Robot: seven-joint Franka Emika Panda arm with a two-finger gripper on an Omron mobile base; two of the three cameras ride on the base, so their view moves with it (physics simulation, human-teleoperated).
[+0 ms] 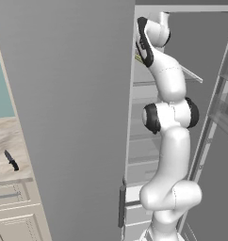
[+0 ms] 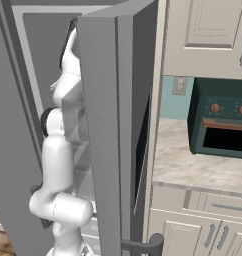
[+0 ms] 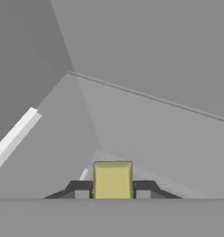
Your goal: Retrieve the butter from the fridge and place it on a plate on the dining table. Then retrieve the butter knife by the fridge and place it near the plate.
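In the hand view my gripper [image 3: 113,190] is shut on the butter [image 3: 113,178], whose square yellow-olive end shows between the two dark fingertips [image 3: 80,188]. Grey inner walls of the fridge [image 1: 73,94] lie ahead of it. In the left base view my arm reaches high into the open right half of the fridge, at an upper shelf [image 1: 191,73]. The butter knife [image 1: 11,160], black-handled, lies on the marbled counter [image 1: 5,141] left of the fridge. The plate and the dining table are out of view.
The open fridge door [image 2: 100,125] stands close on the arm's right side, with its handle [image 2: 143,246] low down. A teal oven-like appliance [image 2: 223,125] sits on the counter [image 2: 193,165] to the right, with cream cabinets [image 2: 213,25] above and below it.
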